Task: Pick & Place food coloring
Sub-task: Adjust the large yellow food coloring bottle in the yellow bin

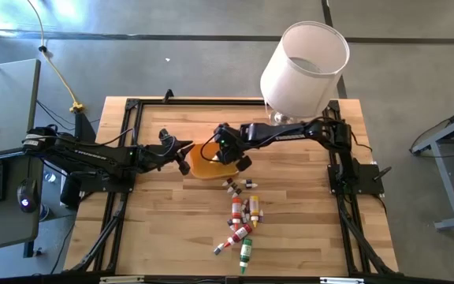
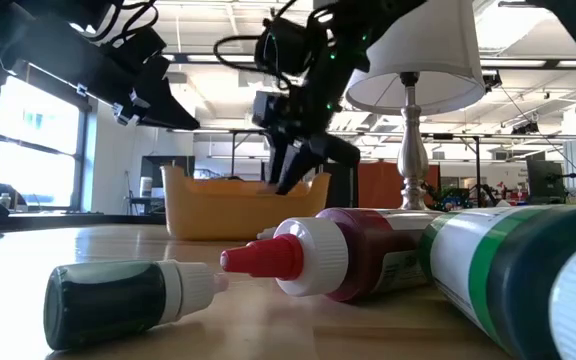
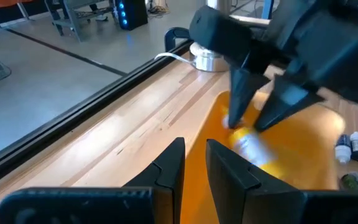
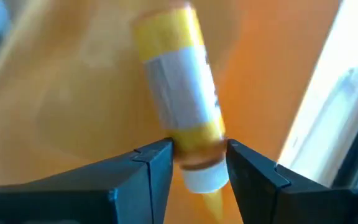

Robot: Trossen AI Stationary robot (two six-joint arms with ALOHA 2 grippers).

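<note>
Hanging over the orange tray (image 1: 202,167) near the middle of the table (image 1: 164,229), right hand (image 4: 197,163) positioned with its fingers either side of a yellow food coloring bottle (image 4: 178,112). Fingers closed on the bottle neck, holding it. Bottle tilted, white cap end (image 4: 204,179) toward the hand, body blurred above the tray floor. Same bottle visible below the right fingers (image 3: 277,106) from the left wrist view. Left hand (image 3: 194,163) held just beside the tray's left edge, fingers apart and empty. Remaining food coloring bottles (image 1: 243,217) lying scattered on the table in front of the tray, red, orange, yellow and green among them. Nearest to the low camera: a green bottle (image 2: 133,300), a dark red bottle (image 2: 348,255). White lamp (image 1: 304,67) standing at the table's far edge.
</note>
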